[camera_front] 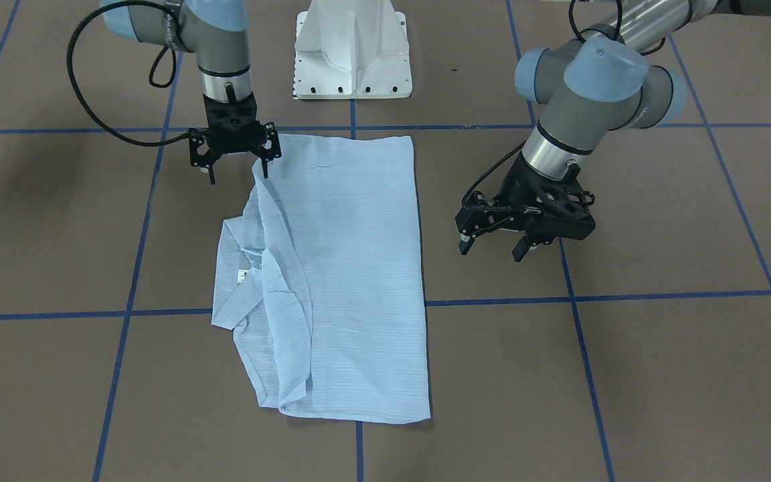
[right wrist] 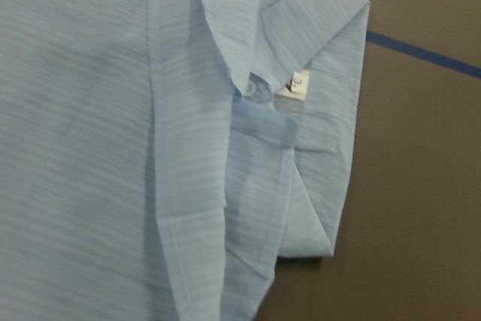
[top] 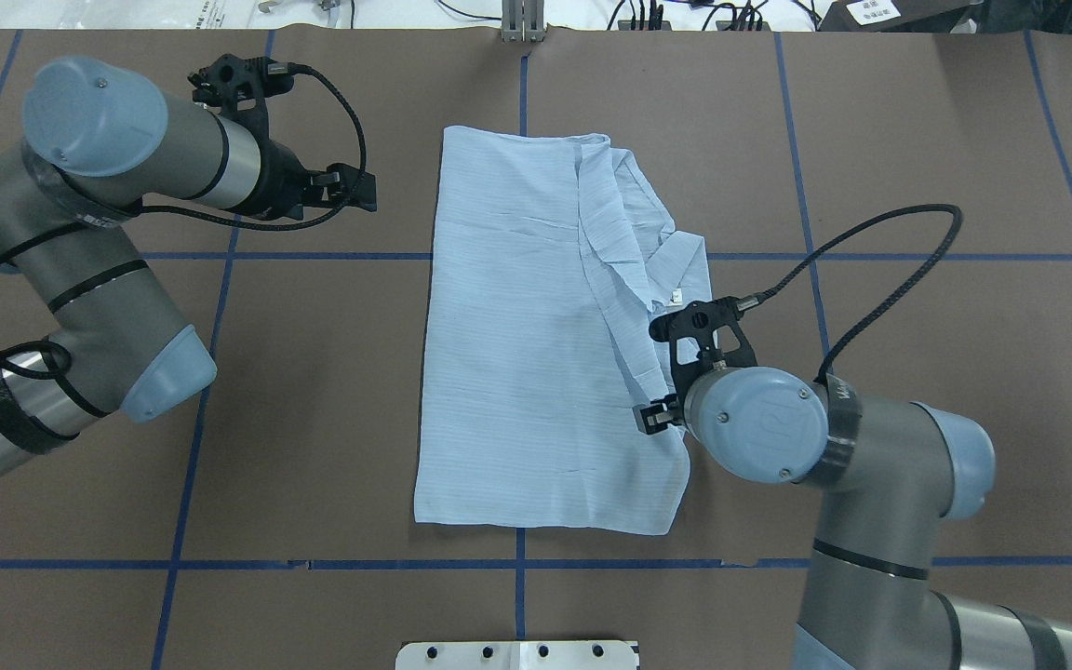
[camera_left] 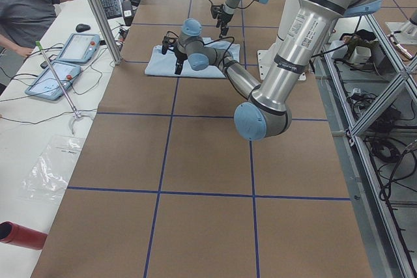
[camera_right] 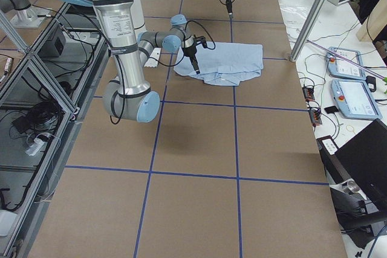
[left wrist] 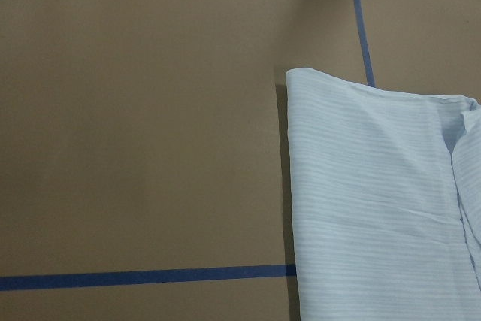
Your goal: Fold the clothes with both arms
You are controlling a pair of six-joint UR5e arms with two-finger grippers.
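We see the right gripper pointing down with its two fingers spread wide. It holds nothing. One finger is right at a corner of the shirt, the corner near the robot. That finger does not touch the cloth. The other finger is over the bare worktop, just beside the shirt.

We see the left gripper tilted to the side, with its fingers wide apart too. It holds nothing. It hangs near the long straight edge of the shirt, and some brown worktop shows between them.

The shirt lies in the middle of the worktop, between the two grippers. It is pale blue and folded into a long shape. The side by the left gripper is flat and neat. The side by the right gripper is bumpy, with loose folds. There the collar sticks out, and we see a small white label and one button next to it.

Blue tape lines cross the worktop and run under the shirt. The white base stands just past the shirt's near end.
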